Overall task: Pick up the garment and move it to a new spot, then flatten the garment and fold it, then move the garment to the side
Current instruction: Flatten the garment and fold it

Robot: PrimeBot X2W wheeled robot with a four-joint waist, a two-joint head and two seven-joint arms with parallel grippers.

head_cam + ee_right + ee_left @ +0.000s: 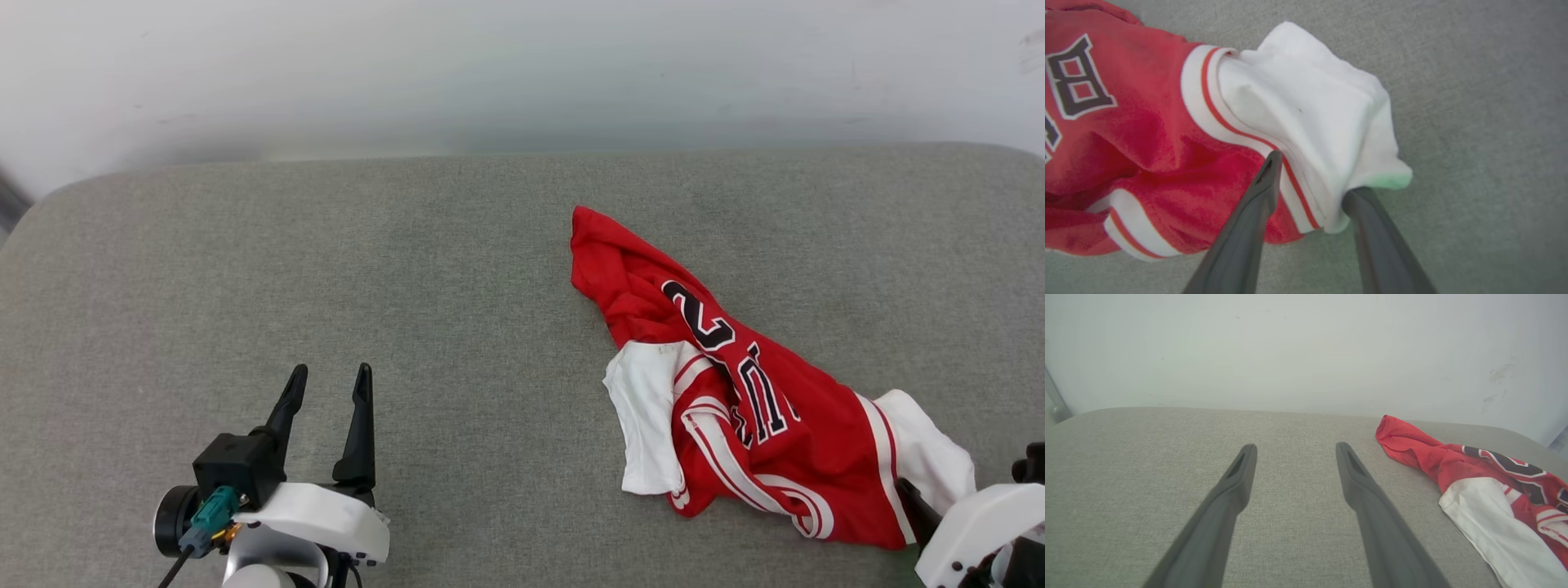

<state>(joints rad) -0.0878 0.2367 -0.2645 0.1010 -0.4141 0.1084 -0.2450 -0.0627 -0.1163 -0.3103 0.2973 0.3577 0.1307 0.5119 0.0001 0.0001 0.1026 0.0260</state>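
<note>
Nearest us in the head view was the left claw [331, 371], its two dark fingers spread wide and empty, well apart from the garment [775, 408] on its right. The garment lay crumpled on the grey tabletop [408, 261], red body bunched, black numbers partly hidden in folds, one white sleeve on its left edge and another at its lower right. There the right claw [918, 502] met that sleeve.

In the left wrist view the released fingers pointed over bare tabletop, with the garment's red end and white sleeve off to one side and not touching them.

In the right wrist view the fingers straddled the white sleeve [1306, 102]. One finger lay over the striped trim and the other sat at the sleeve's hem, with a fold of cloth between. The jaws stood partly apart, and we could not tell whether they pinched the cloth or merely bracketed it.

We judged the pick-up to be the step in hand. The hold, if any, was on a thin hem, so a lift could let the sleeve slide out. A lift by one sleeve alone would leave the rest dragging and twisting, which would make flattening harder.
</note>
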